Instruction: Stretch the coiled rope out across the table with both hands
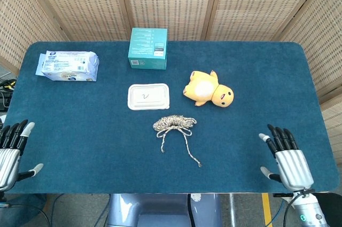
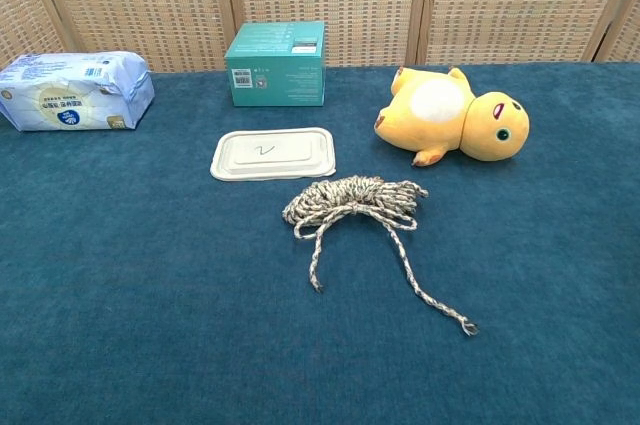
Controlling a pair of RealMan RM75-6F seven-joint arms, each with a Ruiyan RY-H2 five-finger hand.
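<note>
A coiled speckled rope [image 1: 174, 123] [image 2: 351, 199] lies near the middle of the blue table, with two loose ends trailing toward the front edge. My left hand [image 1: 12, 153] hovers at the table's front left corner, fingers spread, holding nothing. At the front right my right hand [image 1: 286, 157] is over the table edge, fingers spread and empty. Both hands are far from the rope. The chest view shows neither hand.
A white lidded tray [image 1: 148, 96] [image 2: 273, 153] lies just behind the rope. A yellow plush duck [image 1: 208, 89] [image 2: 453, 117] sits to the rope's right, a teal box [image 1: 148, 48] [image 2: 276, 63] at the back, a wipes pack [image 1: 67, 65] [image 2: 73, 91] at the back left.
</note>
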